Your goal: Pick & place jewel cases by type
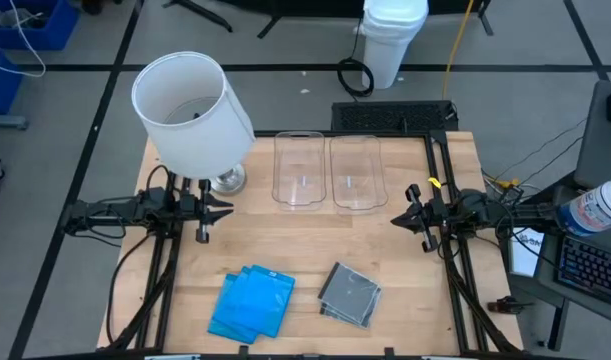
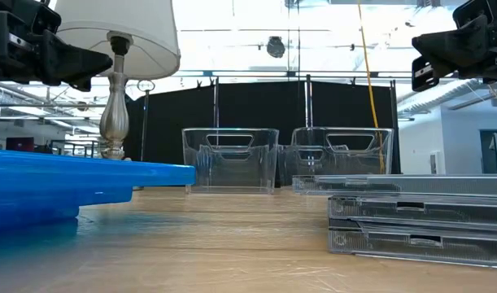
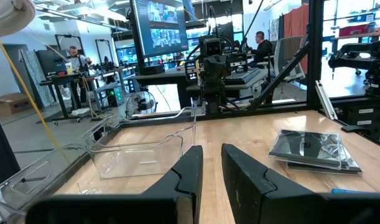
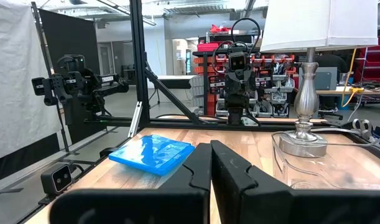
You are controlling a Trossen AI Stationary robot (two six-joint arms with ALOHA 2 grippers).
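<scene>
A stack of bright blue jewel cases [image 1: 251, 303] lies flat near the table's front edge, left of centre; it also shows in the right wrist view [image 4: 152, 154]. To its right lies a stack of clear jewel cases with dark grey insides [image 1: 350, 295], also in the left wrist view [image 3: 311, 149]. My left gripper [image 1: 228, 209] hovers level at the table's left side, high above the wood, with a narrow empty gap between its fingers [image 3: 211, 149]. My right gripper [image 1: 395, 218] hovers level at the right side, its fingers shut together [image 4: 211, 144] on nothing.
Two clear rectangular bins [image 1: 299, 170] [image 1: 357, 172] stand side by side at the table's far middle. A lamp with a white shade [image 1: 193, 112] stands on its silver base at the far left. Bare wood lies between the bins and the cases. People sit in the room beyond.
</scene>
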